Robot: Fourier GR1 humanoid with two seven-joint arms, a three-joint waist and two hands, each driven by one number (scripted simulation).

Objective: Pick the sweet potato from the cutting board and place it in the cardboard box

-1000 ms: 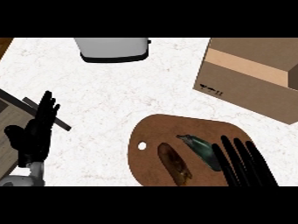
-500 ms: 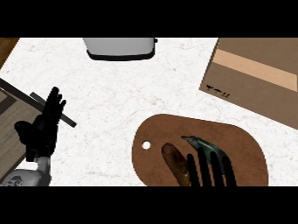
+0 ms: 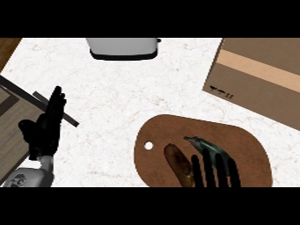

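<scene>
Here my right hand [image 3: 212, 169] hovers open over the cutting board [image 3: 250, 145], fingers straight, just beside the sweet potato [image 3: 177, 161] lying on it. My left hand [image 3: 45, 127] rests open by the counter's left edge. Farther off stands the cardboard box [image 3: 262, 79].

This is a kitchen, seen from steeply above. A pale speckled stone-look counter [image 3: 126, 96] fills most of the frame. A brown wooden cutting board [image 3: 243, 145] with a small hanging hole lies at lower right, and a sweet potato [image 3: 177, 161] rests on it. A grey, toaster-like appliance [image 3: 123, 47] stands at the top centre. At the left edge are wood-toned surfaces. An open cardboard box [image 3: 262, 83] sits at upper right.
</scene>
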